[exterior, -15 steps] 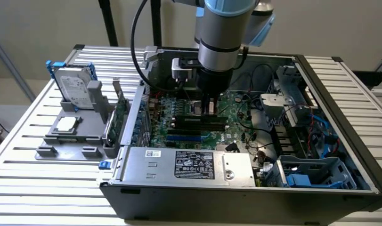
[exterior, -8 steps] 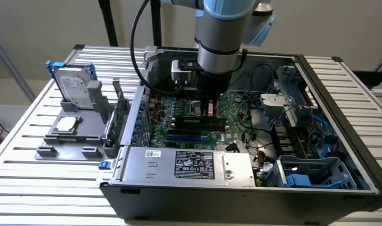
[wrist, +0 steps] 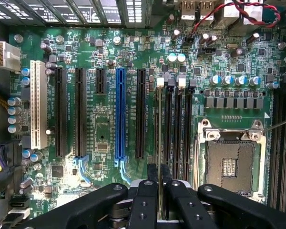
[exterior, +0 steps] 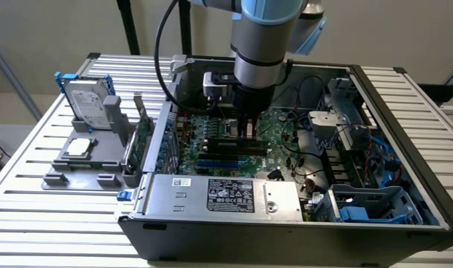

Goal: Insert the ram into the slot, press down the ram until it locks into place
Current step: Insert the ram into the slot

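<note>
Here, a robot arm reached straight down into an open computer case lying on a slatted metal table. Its gripper hung low over the green motherboard, near the middle of the case.

From the wrist view, the gripper had its two black fingers pinched together on the ram. The ram appeared edge-on as a thin line, running away from the fingers along the slot. This was the outermost of four parallel black memory sockets, the one nearest the long black expansion slots and the blue slot. Whether the ram was fully seated could not be told. The bare processor socket sat on the other side of the memory sockets. At the exterior view's left, a hard drive stood in a grey holder beside the case.
</note>
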